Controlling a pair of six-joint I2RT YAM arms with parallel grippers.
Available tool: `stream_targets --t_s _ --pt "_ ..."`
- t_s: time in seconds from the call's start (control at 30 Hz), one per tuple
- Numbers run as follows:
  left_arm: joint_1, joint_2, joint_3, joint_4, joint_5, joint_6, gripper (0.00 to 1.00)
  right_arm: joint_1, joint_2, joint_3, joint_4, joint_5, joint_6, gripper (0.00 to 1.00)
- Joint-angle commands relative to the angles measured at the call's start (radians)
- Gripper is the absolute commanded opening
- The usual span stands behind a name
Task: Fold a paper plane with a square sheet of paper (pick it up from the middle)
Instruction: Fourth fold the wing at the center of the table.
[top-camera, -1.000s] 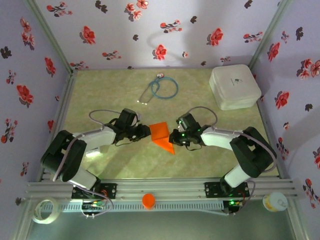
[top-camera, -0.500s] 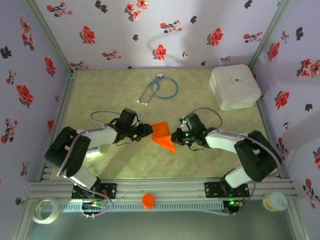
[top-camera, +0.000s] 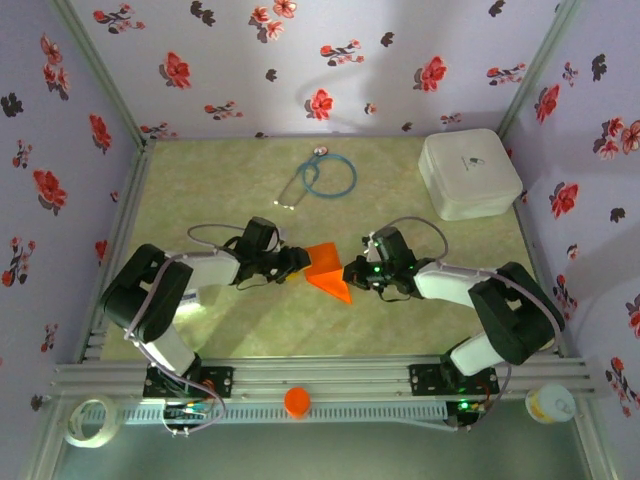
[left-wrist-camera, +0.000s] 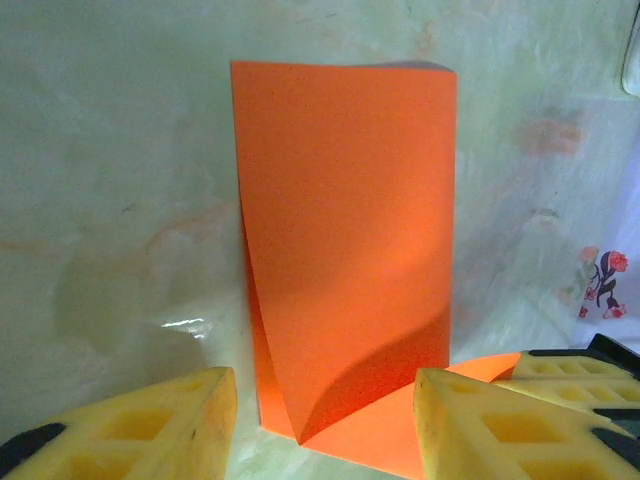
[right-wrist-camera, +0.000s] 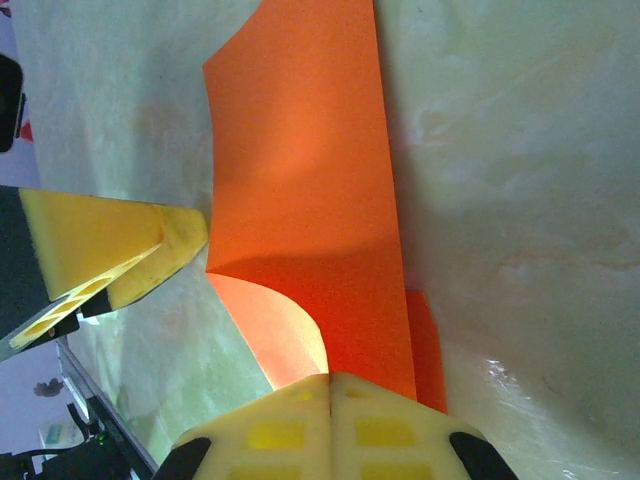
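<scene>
Right tool clamps sheet; left tool agape.

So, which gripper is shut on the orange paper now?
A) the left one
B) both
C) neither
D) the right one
D: the right gripper has its fingers pressed together on the edge of the paper, while the left gripper is open, with its fingers wide apart.

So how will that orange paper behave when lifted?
Probably floppy: the orange paper curves in a loose, uncreased fold. Likely light enough to slide on the glossy table. A pinch from the right gripper may crumple it.
</scene>
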Motion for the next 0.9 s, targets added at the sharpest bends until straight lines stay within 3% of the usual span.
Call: stream_targets --t_s 0.0,0.53,0.87 --pt "0.007 0.020 0.027 0.035 0.023 -0.023 0.50 -0.012 -0.032 -0.024 0.044 -0.017 0.027 0.05" --pt "0.003 0.078 0.042 0.115 0.060 -0.051 0.39 -0.036 -0.046 -0.056 0.076 -0.036 0.035 0.05" --pt "0.002 0.083 0.050 0.146 0.065 -0.057 0.20 -0.037 -0.025 -0.050 0.047 -0.036 0.019 0.09"
